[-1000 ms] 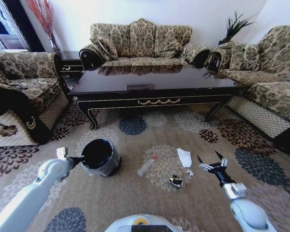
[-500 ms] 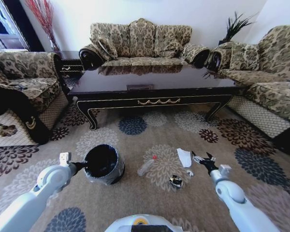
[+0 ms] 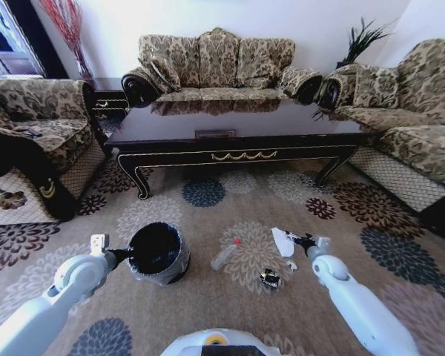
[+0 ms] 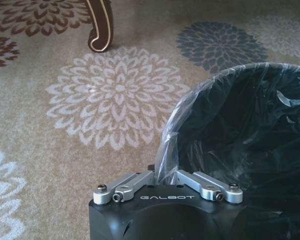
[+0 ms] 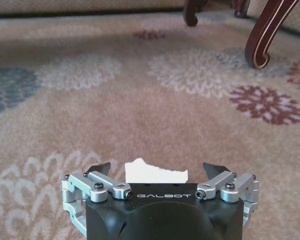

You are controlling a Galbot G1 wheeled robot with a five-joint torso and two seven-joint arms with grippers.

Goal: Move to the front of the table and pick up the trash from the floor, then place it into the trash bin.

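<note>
Already parked before the desk (image 3: 230, 126). No trash binned yet. Left gripper (image 4: 165, 175) clamped on the bin (image 3: 157, 253) rim. Right gripper (image 5: 157, 172) wide open, straddling the white paper (image 3: 282, 241). Bottle (image 3: 225, 254) and wrapper (image 3: 269, 279) on the floor (image 3: 208, 311), unpicked.

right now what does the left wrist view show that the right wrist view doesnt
Left wrist view alone: the left claw shut on the bag-lined rim of the trash bin, with a pale flower medallion beside it. Right wrist view alone: the right claw open around the white paper. Both share the patterned floor and a curved table leg.
</note>
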